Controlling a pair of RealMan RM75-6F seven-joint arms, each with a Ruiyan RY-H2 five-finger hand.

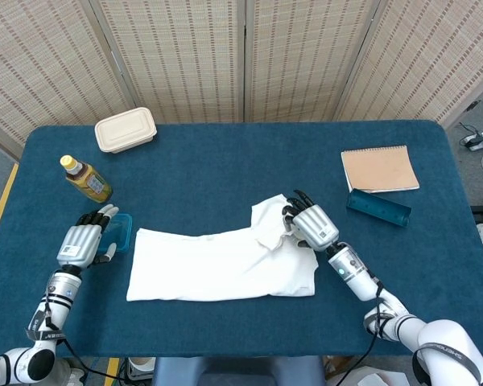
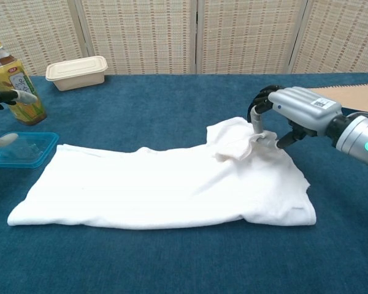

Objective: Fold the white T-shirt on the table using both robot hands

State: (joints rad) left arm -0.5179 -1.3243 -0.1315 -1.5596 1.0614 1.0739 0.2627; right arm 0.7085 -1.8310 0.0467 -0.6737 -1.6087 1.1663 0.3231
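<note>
The white T-shirt point(image 1: 217, 261) point(image 2: 153, 190) lies as a long folded band across the near middle of the blue table point(image 1: 225, 169). Its right sleeve flap point(image 1: 270, 217) point(image 2: 236, 144) is bunched up at the far right corner. My right hand point(image 1: 310, 226) point(image 2: 291, 109) is over that corner, fingers curled down and pinching the flap's edge against the thumb. My left hand point(image 1: 79, 241) point(image 2: 11, 97) hovers just left of the shirt with its fingers apart and nothing in it; the chest view shows only its fingertips.
A clear blue tray point(image 1: 122, 232) point(image 2: 24, 150) lies beside the left hand. A tea bottle point(image 1: 86, 179) point(image 2: 12, 79) and a beige food box point(image 1: 125, 129) point(image 2: 77, 71) stand at the back left. A notebook point(image 1: 379, 168) and a blue case point(image 1: 377, 207) lie at the right.
</note>
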